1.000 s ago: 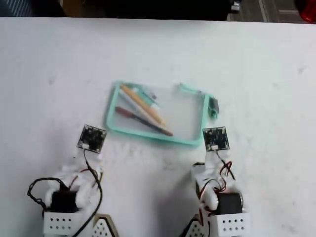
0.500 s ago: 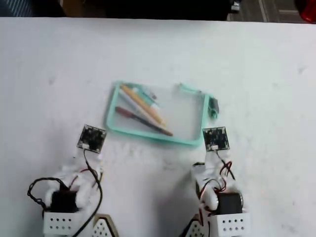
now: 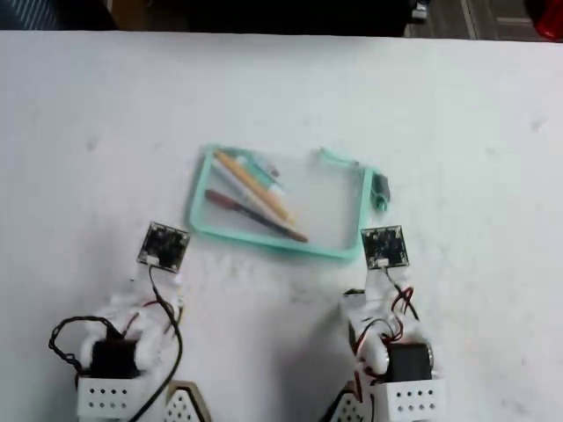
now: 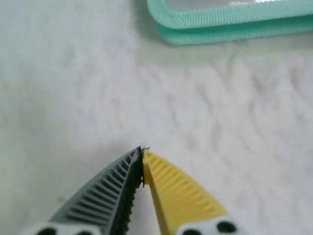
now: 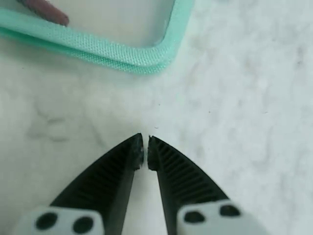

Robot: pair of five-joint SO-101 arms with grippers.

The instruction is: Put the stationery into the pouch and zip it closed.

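A clear flat pouch with mint-green fabric trim (image 3: 280,204) lies flat near the middle of the white tabletop (image 3: 457,114), a little toward the near edge where both arms stand. Inside it, in its left half, the stationery rests at a slant: a tan pencil-shaped stick (image 3: 255,189), a pale white pen (image 3: 236,183) beside it, and a slim dark red pen (image 3: 251,214) nearest the arms. A small dark zip pull (image 3: 380,186) sits at the pouch's right end; whether the zip is drawn fully across I cannot tell.

The left arm (image 3: 132,330) stands by the near edge, off the pouch's left near corner. The left claw (image 4: 142,152), one finger grey and one yellow, has its ribbed fingers pressed tip to tip and holds nothing. It points at bare tabletop, with the pouch's rounded green corner (image 4: 220,24) near but apart from the tips.

The right arm (image 3: 387,338) stands by the near edge, off the pouch's right near corner. The right claw (image 5: 145,144), both fingers black, is drawn in to a hairline gap with nothing between the tips. The pouch's corner (image 5: 122,53) lies just beyond it, not touching, and the end of the dark red pen (image 5: 46,10) shows through the clear face.
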